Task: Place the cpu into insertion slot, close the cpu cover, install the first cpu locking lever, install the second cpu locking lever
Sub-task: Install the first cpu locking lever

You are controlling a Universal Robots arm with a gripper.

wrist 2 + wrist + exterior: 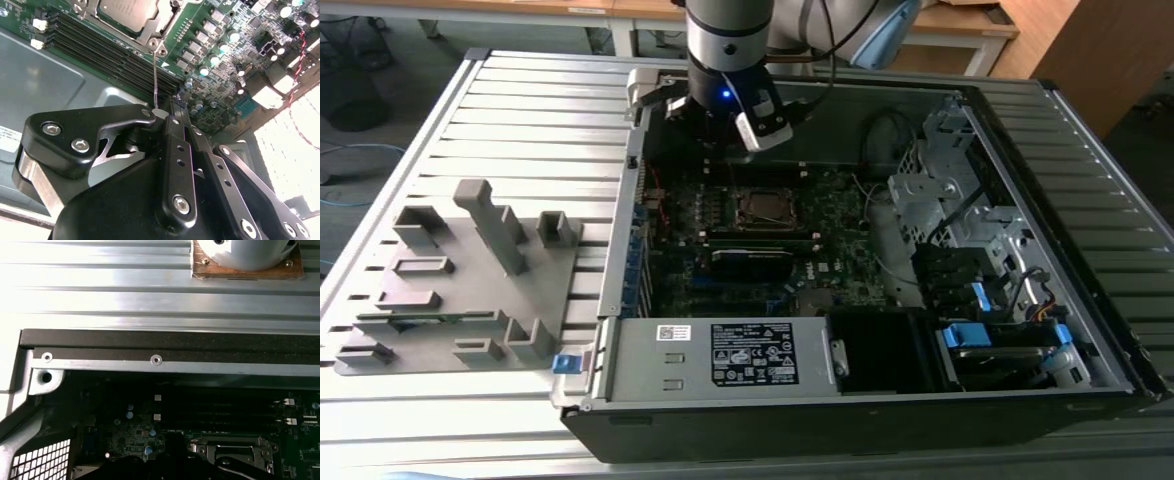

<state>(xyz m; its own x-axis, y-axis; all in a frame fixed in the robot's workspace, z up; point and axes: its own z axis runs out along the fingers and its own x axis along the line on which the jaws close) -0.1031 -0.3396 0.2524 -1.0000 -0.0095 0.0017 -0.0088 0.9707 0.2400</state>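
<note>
Cpu (126,12) sits seated in the insertion slot (736,205) at mid-motherboard. A thin locking lever (155,75) stands upright between it and the gripper (181,102). The gripper hovers toward the case's far edge, fingers drawn together, grasping nothing evident.

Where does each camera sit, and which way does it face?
Exterior view: above, looking down into the open case; the arm shows.
Second wrist view: behind the hand, facing the motherboard; its black links show.
First wrist view: on the arm, facing the case rim and slatted table; a dark shape, likely the hand.
Shared: all three see the insertion slot.
</note>
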